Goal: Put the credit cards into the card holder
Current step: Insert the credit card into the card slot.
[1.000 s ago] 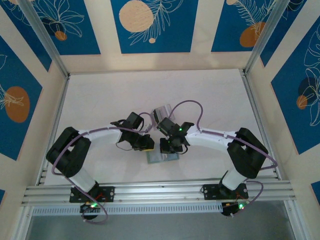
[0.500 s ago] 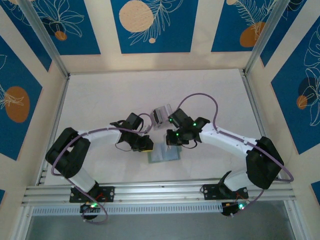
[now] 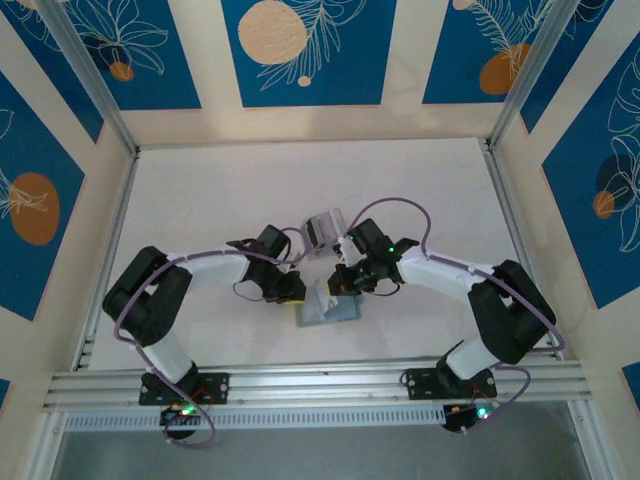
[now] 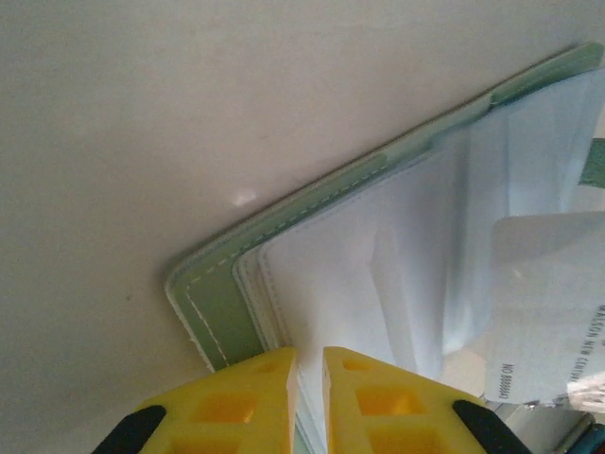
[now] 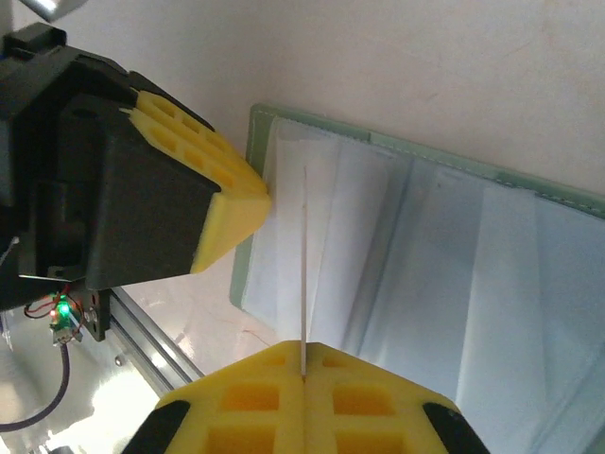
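Since a second ago the right arm has drawn its wrist off the middle of the card holder toward that holder's 1 o'clock corner, while the left arm and the holder keep their places. From its own wrist view the right gripper is clamped tight on a credit card, a thin pale card seen edge-on as a fine line that rises toward 12 o'clock above the holder's clear inner sleeves. It hangs close over them, though whether it touches them cannot be told. The sage-green holder lies open and flat on the table, with its stitched green border showing around the pale pockets. The left gripper sits at the holder's 9 o'clock edge with its yellow fingers against that border. Its jaws are drawn to a narrow slit over the corner of the inner leaf — whether they pinch it cannot be told. A pale grey-white stack rests on the table at 12 o'clock from the holder, near it but apart.
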`<state>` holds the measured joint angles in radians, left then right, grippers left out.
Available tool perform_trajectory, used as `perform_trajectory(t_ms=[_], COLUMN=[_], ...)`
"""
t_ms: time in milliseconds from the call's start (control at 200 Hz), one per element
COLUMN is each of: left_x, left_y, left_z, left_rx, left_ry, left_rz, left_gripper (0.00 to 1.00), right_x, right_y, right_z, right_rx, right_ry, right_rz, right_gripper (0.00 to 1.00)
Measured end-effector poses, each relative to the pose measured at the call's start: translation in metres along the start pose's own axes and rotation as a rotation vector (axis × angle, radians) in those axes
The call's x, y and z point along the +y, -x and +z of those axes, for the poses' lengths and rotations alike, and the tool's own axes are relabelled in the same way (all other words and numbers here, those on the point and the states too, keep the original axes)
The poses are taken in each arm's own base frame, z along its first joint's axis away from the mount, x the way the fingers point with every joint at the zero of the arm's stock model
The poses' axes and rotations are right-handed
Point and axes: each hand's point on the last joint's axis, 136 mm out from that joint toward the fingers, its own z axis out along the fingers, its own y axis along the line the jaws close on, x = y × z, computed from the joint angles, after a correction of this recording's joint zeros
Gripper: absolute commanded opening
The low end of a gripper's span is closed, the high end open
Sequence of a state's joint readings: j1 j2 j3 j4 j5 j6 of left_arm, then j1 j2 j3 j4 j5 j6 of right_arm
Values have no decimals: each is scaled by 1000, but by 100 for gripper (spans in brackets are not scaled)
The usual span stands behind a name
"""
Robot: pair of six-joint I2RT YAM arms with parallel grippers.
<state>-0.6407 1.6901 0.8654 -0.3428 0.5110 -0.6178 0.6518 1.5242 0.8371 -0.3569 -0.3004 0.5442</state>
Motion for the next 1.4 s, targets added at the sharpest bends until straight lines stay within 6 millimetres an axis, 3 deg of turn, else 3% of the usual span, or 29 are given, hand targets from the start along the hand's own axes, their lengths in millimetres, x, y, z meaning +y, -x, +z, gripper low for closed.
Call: perform_trajectory(t_ms=[295, 1395], left_x=[5, 5], left_y=[1, 0], left_z=[1, 4], left_rx=[2, 8], left_ry=[5, -22], left_rz=[-13, -15], left_gripper=[14, 14], right_x=[-14, -13], right_y=[-4, -3], right_z=[8, 30], right_rx=[37, 132], right_ry=[0, 178], right_rz=[35, 106], right_gripper=[0, 0])
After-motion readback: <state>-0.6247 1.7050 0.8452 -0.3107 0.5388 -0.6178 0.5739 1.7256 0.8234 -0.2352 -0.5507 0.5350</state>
